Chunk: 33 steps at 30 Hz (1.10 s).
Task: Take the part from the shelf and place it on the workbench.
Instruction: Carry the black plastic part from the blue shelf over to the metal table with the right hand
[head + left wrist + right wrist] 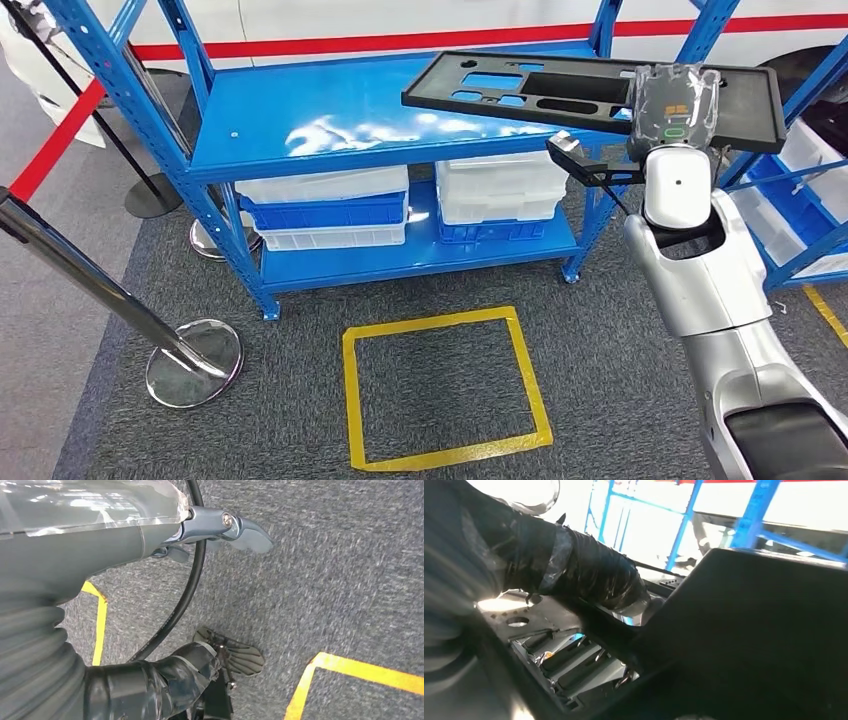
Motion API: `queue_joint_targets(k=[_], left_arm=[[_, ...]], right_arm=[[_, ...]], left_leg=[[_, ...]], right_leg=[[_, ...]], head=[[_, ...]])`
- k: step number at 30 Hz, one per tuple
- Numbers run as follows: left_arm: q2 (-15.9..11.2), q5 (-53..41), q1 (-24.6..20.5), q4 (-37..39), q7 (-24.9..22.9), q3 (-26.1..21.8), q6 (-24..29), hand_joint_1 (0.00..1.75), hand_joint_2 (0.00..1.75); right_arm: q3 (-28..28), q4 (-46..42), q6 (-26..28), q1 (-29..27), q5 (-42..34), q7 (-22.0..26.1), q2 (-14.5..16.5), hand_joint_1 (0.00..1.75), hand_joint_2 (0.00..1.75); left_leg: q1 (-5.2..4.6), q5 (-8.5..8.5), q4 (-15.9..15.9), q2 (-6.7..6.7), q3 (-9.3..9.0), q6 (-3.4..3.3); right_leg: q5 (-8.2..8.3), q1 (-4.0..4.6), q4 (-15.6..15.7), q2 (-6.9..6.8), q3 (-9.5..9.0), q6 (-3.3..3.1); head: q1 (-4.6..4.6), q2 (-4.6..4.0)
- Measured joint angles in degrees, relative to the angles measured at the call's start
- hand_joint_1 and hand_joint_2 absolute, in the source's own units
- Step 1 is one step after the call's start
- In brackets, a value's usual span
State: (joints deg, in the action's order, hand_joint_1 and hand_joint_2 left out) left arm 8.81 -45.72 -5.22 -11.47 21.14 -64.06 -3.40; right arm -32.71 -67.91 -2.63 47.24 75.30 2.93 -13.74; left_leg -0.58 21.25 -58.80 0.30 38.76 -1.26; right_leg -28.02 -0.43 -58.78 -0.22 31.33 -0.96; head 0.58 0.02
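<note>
- One flat black part (560, 90), a panel with cut-out slots, hangs level just above the top deck of the blue shelf (300, 125).
- Holding its near right edge is the right hand (677, 105), raised at the end of the silver arm; the right wrist view shows dark fingers (594, 577) laid against the panel's edge.
- Left hand (220, 530) hangs over grey carpet (340, 580), thumb and fingers apart, nothing in it.
- White and blue bins (325, 208) sit on the lower shelf.
- Yellow tape square (445, 385) marks the carpet in front.
</note>
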Motion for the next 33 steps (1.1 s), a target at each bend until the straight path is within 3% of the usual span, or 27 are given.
queue_joint_targets(k=[2, 4, 5, 7, 9, 11, 12, 14, 15, 16, 17, 19, 20, 21, 22, 23, 24, 26, 27, 28, 30, 32, 33], left_arm=[[-0.01, -0.02, 0.08, 0.00, -0.01, -0.02, 0.04, 0.00, 1.75], [0.01, -0.05, 0.07, 0.00, -0.02, -0.02, 0.04, 0.00, 1.75], [0.02, -0.06, 0.04, 0.00, -0.02, -0.02, 0.04, 0.00, 1.75], [-0.02, -0.07, -0.02, 0.00, -0.02, -0.02, 0.04, 0.00, 1.75], [-0.08, -0.08, -0.10, -0.02, -0.02, -0.03, 0.05, 0.00, 1.75], [-0.13, -0.09, -0.22, -0.07, 0.00, -0.04, 0.04, 0.00, 1.75], [-0.14, -0.09, -0.26, -0.08, 0.02, -0.06, 0.04, 0.00, 1.75], [-0.13, -0.10, -0.26, -0.09, 0.03, -0.13, 0.05, 0.00, 1.75], [-0.13, -0.13, -0.28, -0.09, 0.03, -0.18, 0.05, 0.00, 1.75], [-0.11, -0.17, -0.31, -0.10, 0.02, -0.21, 0.04, 0.00, 1.75], [-0.11, -0.26, -0.31, -0.10, 0.02, -0.24, 0.04, 0.00, 1.75], [-0.13, -0.46, -0.29, -0.11, 0.03, -0.27, 0.02, 0.00, 1.75], [-0.15, -0.57, -0.28, -0.11, 0.07, -0.29, -0.01, 0.00, 1.75], [-0.17, -0.63, -0.28, -0.11, 0.13, -0.31, -0.08, 0.00, 1.75], [-0.19, -0.74, -0.29, -0.11, 0.22, -0.33, -0.20, 0.00, 1.75], [-0.19, -0.85, -0.29, -0.11, 0.31, -0.34, -0.31, 0.00, 1.75], [-0.18, -0.93, -0.30, -0.11, 0.38, -0.35, -0.43, 0.00, 1.75], [-0.16, -1.04, -0.34, -0.11, 0.51, -0.37, -0.56, 0.00, 1.75], [-0.15, -1.05, -0.36, -0.11, 0.56, -0.39, -0.60, 0.00, 1.75], [-0.14, -1.06, -0.38, -0.11, 0.60, -0.42, -0.60, 0.00, 1.75], [-0.14, -1.09, -0.32, -0.11, 0.63, -0.53, -0.60, 0.00, 1.75], [-0.11, -1.16, -0.20, -0.11, 0.60, -0.68, -0.57, 0.00, 1.75], [-0.09, -1.20, -0.18, -0.11, 0.58, -0.72, -0.57, 0.00, 1.75]], right_arm=[[0.04, 0.05, 0.04, -0.08, 0.00, 0.01, -0.03, 1.75, 1.75], [0.04, 0.18, 0.10, -0.34, 0.00, 0.02, -0.03, 1.75, 1.75], [0.04, 0.28, 0.13, -0.56, 0.00, 0.02, -0.03, 1.75, 1.75], [0.04, 0.57, 0.15, -1.06, 0.00, 0.03, -0.02, 1.75, 1.75], [0.05, 0.81, 0.20, -1.45, 0.00, 0.12, -0.01, 1.75, 1.75], [0.23, 0.91, 0.34, -1.65, 0.00, 0.21, -0.01, 1.75, 1.75], [0.33, 0.95, 0.46, -1.70, 0.00, 0.25, -0.01, 1.75, 1.75], [0.42, 1.02, 0.71, -1.80, 0.00, 0.29, -0.02, 1.75, 1.75], [0.43, 1.07, 0.80, -1.82, 0.01, 0.31, -0.08, 1.75, 1.75], [0.44, 1.09, 0.84, -1.84, 0.01, 0.31, -0.17, 1.75, 1.75], [0.46, 1.13, 0.84, -1.86, 0.02, 0.32, -0.29, 1.75, 1.75], [0.47, 1.32, 0.80, -1.92, 0.07, 0.45, -0.44, 1.75, 1.75], [0.44, 1.50, 0.77, -1.99, 0.11, 0.57, -0.44, 1.75, 1.75], [0.38, 1.71, 0.72, -2.06, 0.16, 0.69, -0.39, 1.75, 1.75], [0.28, 1.93, 0.66, -2.09, 0.23, 0.78, -0.27, 1.75, 1.75], [0.13, 2.12, 0.58, -2.04, 0.28, 0.83, -0.06, 1.75, 1.75], [-0.07, 2.25, 0.50, -1.87, 0.31, 0.86, 0.27, 1.75, 1.75], [-0.49, 2.34, 0.39, -1.34, 0.34, 0.98, 1.13, 1.75, 1.75], [-0.75, 2.34, 0.36, -1.07, 0.35, 1.05, 1.52, 1.75, 1.75], [-1.00, 2.35, 0.30, -0.83, 0.36, 1.12, 1.84, 1.75, 1.75], [-1.61, 2.38, -0.04, -0.21, 0.39, 1.17, 2.44, 1.75, 1.75], [-2.30, 2.40, -0.51, 0.73, 0.43, 1.23, 3.27, 1.75, 1.75], [-2.63, 2.39, -0.74, 1.19, 0.44, 1.26, 3.68, 1.75, 1.75]], left_leg=[[0.20, 4.19, -3.47, -0.17, 1.36, 0.56], [0.55, 9.68, -10.57, -0.23, 3.08, 1.04], [0.70, 10.84, -13.74, -0.22, 3.49, 1.24], [0.89, 9.43, -15.52, -0.21, 2.00, 1.48], [0.95, 7.09, -9.99, -0.24, -3.15, 1.31], [0.76, 7.98, -2.10, -0.34, -8.77, 0.92], [0.59, 8.66, 0.21, -0.41, -10.15, 0.71], [0.45, 8.25, 1.37, -0.43, -10.18, 0.09], [0.49, 7.59, 1.71, -0.28, -9.86, -0.37], [0.58, 6.82, 1.91, -0.11, -9.36, -0.93], [0.66, 5.97, 2.12, 0.08, -8.74, -1.42], [0.44, 4.52, 2.10, 0.30, -7.07, -1.91], [0.34, 3.81, 2.03, 0.35, -6.11, -1.91], [0.25, 3.11, 1.92, 0.37, -5.12, -1.86], [0.19, 2.46, 1.76, 0.38, -4.11, -1.77], [0.17, 1.87, 1.54, 0.38, -3.13, -1.63], [0.17, 1.37, 1.22, 0.37, -2.27, -1.43], [0.06, 0.55, 0.57, 0.36, -0.97, -0.87], [0.05, 0.17, 0.36, 0.36, -0.66, -0.55], [0.07, -0.27, 0.36, 0.35, -0.48, -0.23], [0.22, -0.67, 0.38, 0.20, -0.10, 0.48], [0.33, 2.25, -1.84, -0.01, 1.18, 1.05], [0.50, 5.17, -4.81, -0.07, 2.18, 1.26]], right_leg=[[1.65, -0.33, 0.59, -0.11, 1.20, -0.88], [3.12, -0.29, 0.56, -0.09, 3.01, -1.18], [3.81, -0.29, 0.46, -0.08, 3.99, -1.13], [5.19, -0.33, 0.19, -0.06, 6.05, -0.89], [6.50, -0.42, -0.19, 0.02, 7.91, -0.47], [7.63, -0.42, -0.41, 0.03, 8.96, 0.18], [8.18, -0.45, -0.34, -0.03, 9.09, 0.56], [9.23, -0.54, 0.16, -0.09, 9.10, 1.33], [8.92, -0.62, -0.01, -0.02, 9.37, 1.61], [7.51, -0.68, -0.94, 0.06, 9.92, 1.80], [5.08, -0.72, -2.99, 0.15, 10.75, 1.94], [-0.79, -0.86, -10.18, 0.19, 12.73, 2.13], [-2.34, -0.89, -13.86, 0.20, 13.33, 2.26], [-2.52, -0.92, -16.35, 0.19, 13.27, 2.34], [-1.56, -0.93, -17.02, 0.19, 12.33, 2.36], [-0.13, -0.93, -15.68, 0.18, 10.35, 2.30], [0.71, -0.93, -12.45, 0.18, 7.35, 2.14], [-0.26, -0.62, -4.72, 0.20, 1.41, 1.64], [-1.16, -0.42, -2.07, 0.23, -0.31, 1.34], [-1.64, -0.16, -0.91, 0.25, -0.83, 1.02], [-0.70, -0.23, -0.43, 0.13, -0.24, 0.09], [0.70, -0.50, -0.01, -0.04, 0.81, -1.01], [1.40, -0.48, 0.08, -0.09, 1.55, -1.33]], head=[[-0.02, 0.00], [-0.03, 0.00], [-0.03, 0.00], [-0.03, 0.00], [-0.05, 0.00], [-0.02, 0.00], [-0.02, 0.00], [0.00, 0.01], [-0.01, 0.01], [0.01, 0.01], [0.03, 0.00], [0.04, 0.00], [0.04, 0.00], [0.03, 0.00], [0.03, 0.00], [0.03, 0.00], [0.03, 0.00], [-0.01, 0.00], [0.02, 0.00], [0.00, 0.00], [0.08, 0.00], [0.03, 0.00], [0.01, 0.00]])
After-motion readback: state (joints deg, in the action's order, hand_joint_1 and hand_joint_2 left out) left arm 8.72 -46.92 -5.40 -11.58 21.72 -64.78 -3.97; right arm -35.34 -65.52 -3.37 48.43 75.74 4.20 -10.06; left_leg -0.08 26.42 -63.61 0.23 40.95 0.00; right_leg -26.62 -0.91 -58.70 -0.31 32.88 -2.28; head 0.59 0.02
